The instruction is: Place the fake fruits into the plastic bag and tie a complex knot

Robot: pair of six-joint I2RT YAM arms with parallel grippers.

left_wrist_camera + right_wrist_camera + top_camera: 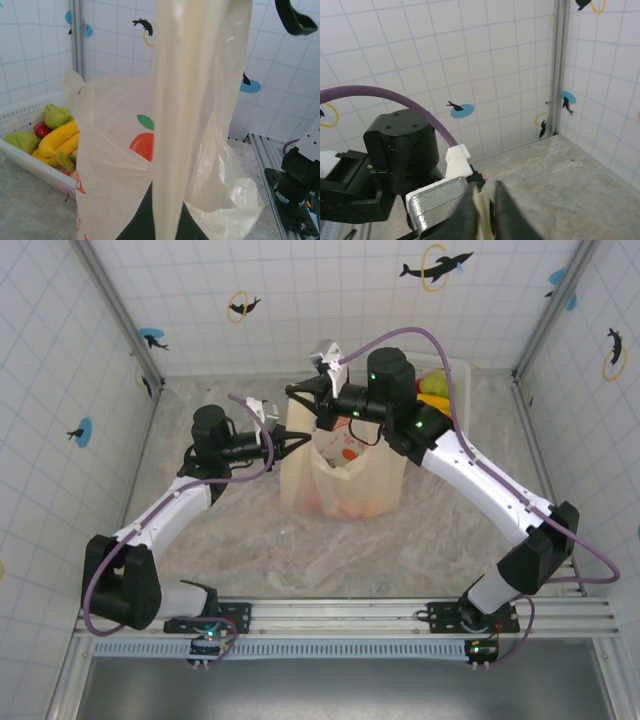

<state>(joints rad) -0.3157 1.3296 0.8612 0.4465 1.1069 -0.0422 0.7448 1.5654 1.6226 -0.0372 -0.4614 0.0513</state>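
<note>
At mid-table, between the two arms, the cream-yellow plastic bag (pixel 345 475) sits upright on the marbled table (pixel 300 550). The left gripper (pixel 297 440) is clamped on one bag handle (pixel 175 100), which is drawn into a taut strip rising from between its fingers. The right gripper (pixel 482 212), at the bag's far left corner, pinches a cream fold of the bag between nearly closed jaws. Behind the bag, fake fruits (pixel 57 142) (yellow bananas, green pears and a red piece) lie in a white basket (pixel 30 160) by the back wall.
</note>
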